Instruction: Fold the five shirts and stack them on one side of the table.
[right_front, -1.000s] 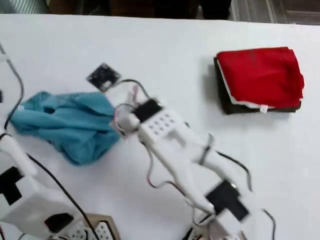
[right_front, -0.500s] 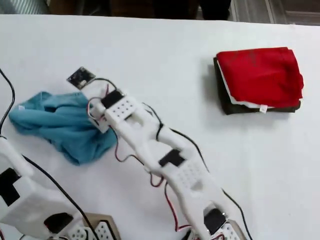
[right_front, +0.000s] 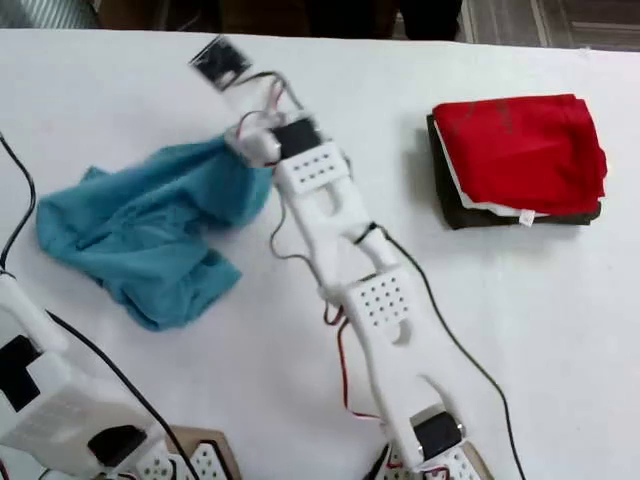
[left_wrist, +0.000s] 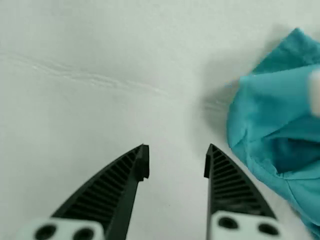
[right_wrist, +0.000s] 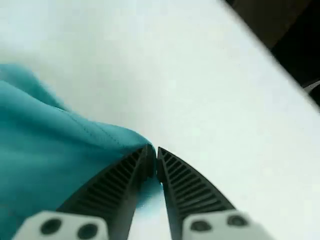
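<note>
While its ridged black jaws press together on a hem of the crumpled teal cotton shirt, the right gripper holds the garment by the edge nearest the squared stack of folded shirts. From the overhead camera, the white plastic right arm stretches across the white table. It lies between the stack and the teal shirt, and the fabric is drawn up into a peak where the gripper pinches it. The rest of the shirt spreads loose and rumpled on the tabletop, on the far side of that arm from the stack and well apart from it.

The stack is topped by a folded red cotton shirt lying over a thin white layer and darker garments beneath. A small white sewn-in label pokes out at the stack's edge nearest the arms' bases, and its print is too small to read.

The left gripper hangs over bare tabletop with its black toothed jaws parted and nothing between them. A fold of the teal shirt lies just beside one finger, not touching it. The left arm's white base stands by the table's near edge, beyond the teal shirt from the stack. Black cables trail from it across the table.
</note>
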